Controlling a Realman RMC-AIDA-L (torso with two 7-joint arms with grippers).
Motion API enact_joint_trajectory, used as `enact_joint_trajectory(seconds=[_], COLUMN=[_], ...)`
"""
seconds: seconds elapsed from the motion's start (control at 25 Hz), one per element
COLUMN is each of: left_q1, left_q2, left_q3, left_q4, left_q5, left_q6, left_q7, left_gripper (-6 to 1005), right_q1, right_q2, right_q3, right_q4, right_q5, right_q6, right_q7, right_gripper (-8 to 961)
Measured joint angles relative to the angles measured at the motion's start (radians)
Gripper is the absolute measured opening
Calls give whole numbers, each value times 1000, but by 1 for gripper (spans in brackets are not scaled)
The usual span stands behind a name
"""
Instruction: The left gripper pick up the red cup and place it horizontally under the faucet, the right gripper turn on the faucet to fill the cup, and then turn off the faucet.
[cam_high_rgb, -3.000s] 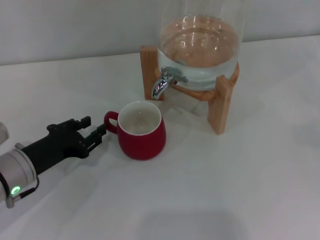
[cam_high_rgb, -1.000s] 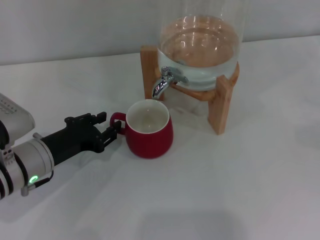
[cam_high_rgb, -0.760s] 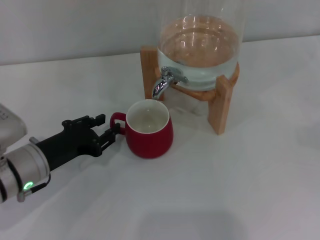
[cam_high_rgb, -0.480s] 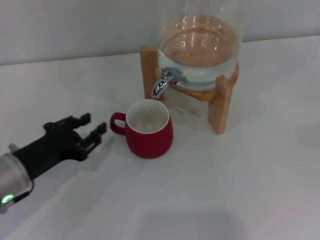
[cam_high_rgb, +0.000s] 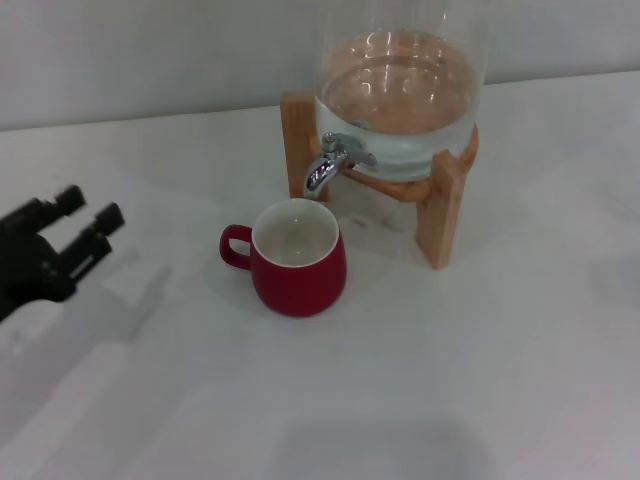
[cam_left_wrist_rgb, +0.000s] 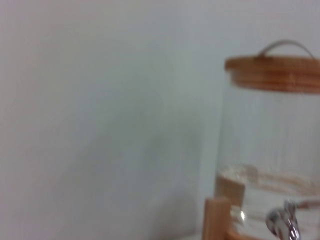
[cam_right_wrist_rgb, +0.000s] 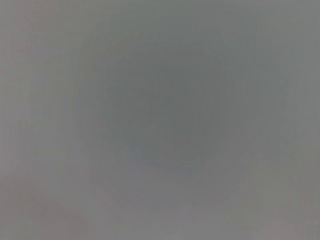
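The red cup (cam_high_rgb: 296, 259) stands upright on the white table, just in front of and below the chrome faucet (cam_high_rgb: 328, 165), its handle pointing to the left. The faucet sticks out of the glass dispenser jar (cam_high_rgb: 400, 95) on a wooden stand; the faucet (cam_left_wrist_rgb: 283, 223) also shows in the left wrist view. My left gripper (cam_high_rgb: 88, 221) is at the far left edge of the head view, open, empty and well apart from the cup. The right gripper is out of view; its wrist view is a plain grey blank.
The wooden stand (cam_high_rgb: 442, 205) holds the jar, which is partly filled with water. The jar's wooden lid (cam_left_wrist_rgb: 272, 72) shows in the left wrist view. White table surface spreads in front of and to the right of the cup.
My left gripper moved away from the cup's handle and drew back to the left edge of the head view. The cup stays where it was set below the faucet.
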Motion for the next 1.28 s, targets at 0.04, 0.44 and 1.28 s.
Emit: enact_joint_trajectory(seconds=[0.04, 0.44, 1.28], left_q1=[0, -10, -25], left_q2=[0, 5, 5], left_q3=[-11, -100, -218], left_q4=[-2, -9, -117], left_q5=[-18, -63, -265], left_q6=[-6, -36, -114], left_q7=[0, -35, -13], left_gripper=[480, 760, 890], right_q1=[-5, -63, -31], right_q2=[-1, 6, 38], right_q3=[0, 5, -258], right_q4=[3, 86, 307], right_q5=[0, -41, -172], right_q6=[22, 220, 536], right_q7=[-1, 5, 192], right_gripper=[726, 730, 725])
